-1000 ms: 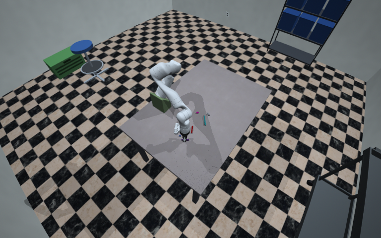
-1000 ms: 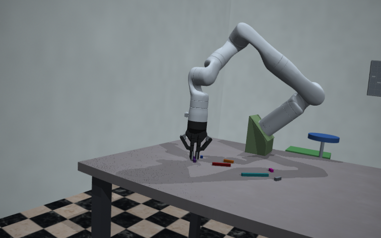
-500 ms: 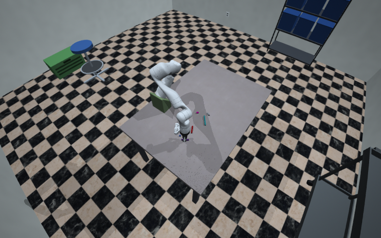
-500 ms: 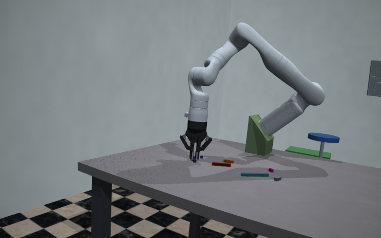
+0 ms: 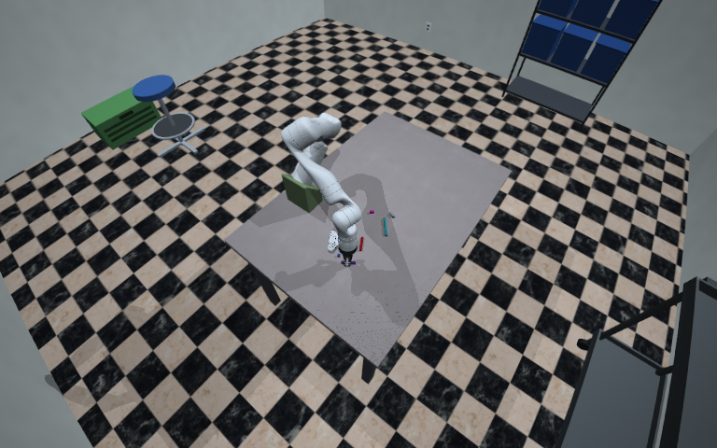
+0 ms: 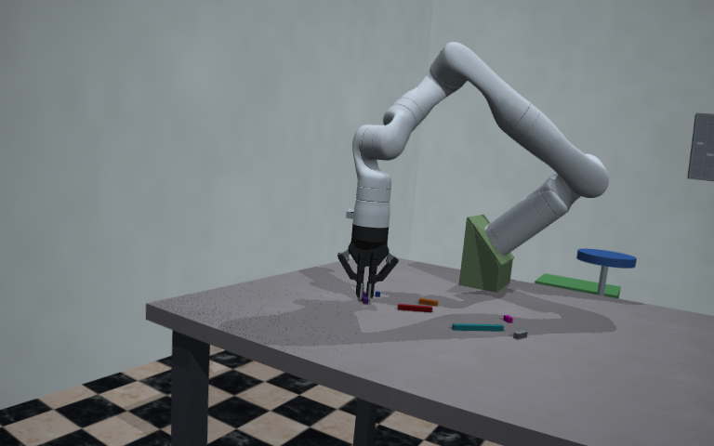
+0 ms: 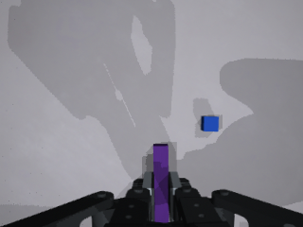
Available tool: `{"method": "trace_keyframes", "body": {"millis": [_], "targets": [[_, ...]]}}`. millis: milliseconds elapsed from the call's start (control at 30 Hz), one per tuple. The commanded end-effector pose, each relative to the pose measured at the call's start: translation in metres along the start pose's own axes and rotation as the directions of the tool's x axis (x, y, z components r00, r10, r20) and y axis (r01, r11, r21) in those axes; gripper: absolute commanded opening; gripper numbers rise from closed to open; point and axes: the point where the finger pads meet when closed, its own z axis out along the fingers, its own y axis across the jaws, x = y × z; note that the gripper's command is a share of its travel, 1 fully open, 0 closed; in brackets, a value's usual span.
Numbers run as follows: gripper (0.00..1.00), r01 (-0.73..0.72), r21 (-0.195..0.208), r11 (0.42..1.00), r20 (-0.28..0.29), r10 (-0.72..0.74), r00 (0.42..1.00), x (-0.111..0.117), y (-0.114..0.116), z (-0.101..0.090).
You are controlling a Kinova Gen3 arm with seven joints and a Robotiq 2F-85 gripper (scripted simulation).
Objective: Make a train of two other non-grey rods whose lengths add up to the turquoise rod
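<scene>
Two rods needed: purple + orange. Hand (image 6: 365,295) is clamped on purple rod (image 7: 161,180), low centre of wrist view, at desk (image 6: 263,336) level. Next, prob.: lift, carry right to orange rod (image 6: 428,301), align end to end.

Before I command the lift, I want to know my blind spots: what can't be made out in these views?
- Top view: the orange rod is hidden behind the white arm's wrist; the purple rod barely shows under the black gripper.
- Wrist view: the purple rod's near end is hidden between the fingers; only the small blue rod shows besides.
- Exterior view: the fingers cover most of the purple rod, so its contact with the grey table is unclear.
</scene>
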Motion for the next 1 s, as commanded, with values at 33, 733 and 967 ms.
{"method": "trace_keyframes", "body": {"millis": [33, 733, 967], "targets": [[0.05, -0.001, 0.006, 1.000, 0.001, 0.001, 1.000, 0.000, -0.002, -0.015], [0.05, -0.001, 0.006, 1.000, 0.001, 0.001, 1.000, 0.000, -0.001, -0.099], [0.05, -0.001, 0.006, 1.000, 0.001, 0.001, 1.000, 0.000, -0.001, -0.099]]}}
